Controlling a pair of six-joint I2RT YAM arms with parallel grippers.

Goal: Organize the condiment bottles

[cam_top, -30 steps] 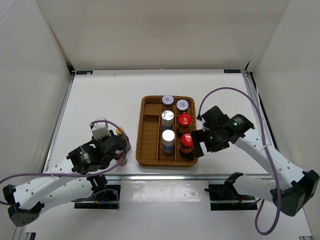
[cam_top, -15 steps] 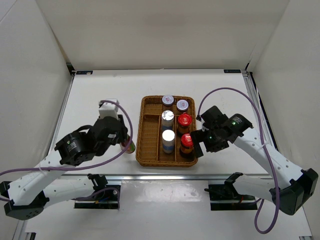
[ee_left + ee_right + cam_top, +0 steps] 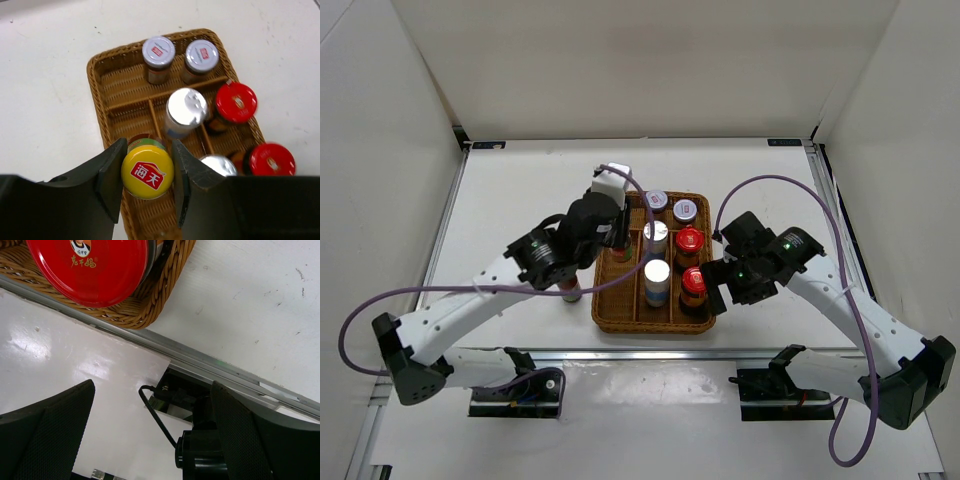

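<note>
A yellow-capped bottle (image 3: pixel 147 171) is clamped by its cap in the left pincer (image 3: pixel 147 150) and held above the bare left compartment of the wicker tray (image 3: pixel 650 326), close to its left rim. Silver-topped bottles (image 3: pixel 656 270) and red-capped bottles (image 3: pixel 693 279) are seen filling the compartments alongside. The right pincer (image 3: pixel 152 390) is spread wide and empty off the tray's near right corner, at the counter (image 3: pixel 240 290) edge.

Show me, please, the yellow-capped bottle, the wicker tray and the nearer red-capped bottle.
yellow-capped bottle (image 3: pixel 147 171), left wrist view, centre of its cap.
wicker tray (image 3: pixel 122 86), left wrist view, bare woven floor.
nearer red-capped bottle (image 3: pixel 694 279), top view, middle of its cap.
</note>
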